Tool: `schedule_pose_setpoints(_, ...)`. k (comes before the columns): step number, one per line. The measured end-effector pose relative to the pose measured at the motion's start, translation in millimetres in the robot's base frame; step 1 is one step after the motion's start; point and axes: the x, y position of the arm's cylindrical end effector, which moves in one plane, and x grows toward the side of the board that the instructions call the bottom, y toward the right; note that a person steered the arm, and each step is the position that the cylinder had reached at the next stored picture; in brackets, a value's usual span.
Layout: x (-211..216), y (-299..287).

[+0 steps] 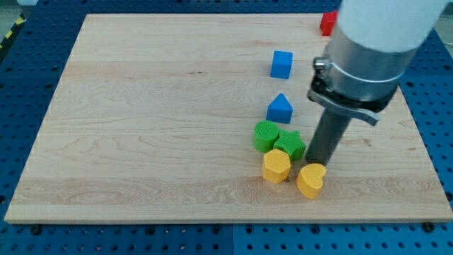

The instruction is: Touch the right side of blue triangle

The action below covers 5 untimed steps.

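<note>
Your arm has no end effector that opens or closes, only a rod; my tip [316,165] rests just above the yellow heart [310,180], beside the green star [290,144]. The blue triangle [279,108] sits up-left of it, apart. Nearby lie a green cylinder [265,134], yellow hexagon [276,166], blue cube [281,64] and red block [327,23] on the worktop [141,120].

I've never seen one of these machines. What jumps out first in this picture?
The big grey and white arm at the view's upper right, ending in a dark rod whose tip sits just above the yellow heart block. Left of it huddle a yellow hexagon block, a green star block and a green round block, with the blue triangle block above them.
</note>
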Motion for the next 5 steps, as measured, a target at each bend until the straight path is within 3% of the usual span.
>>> schedule_pose_setpoints(2, -38, -46)
schedule_pose_setpoints(4, -34, 17)
schedule_pose_setpoints(5, -58, 35)
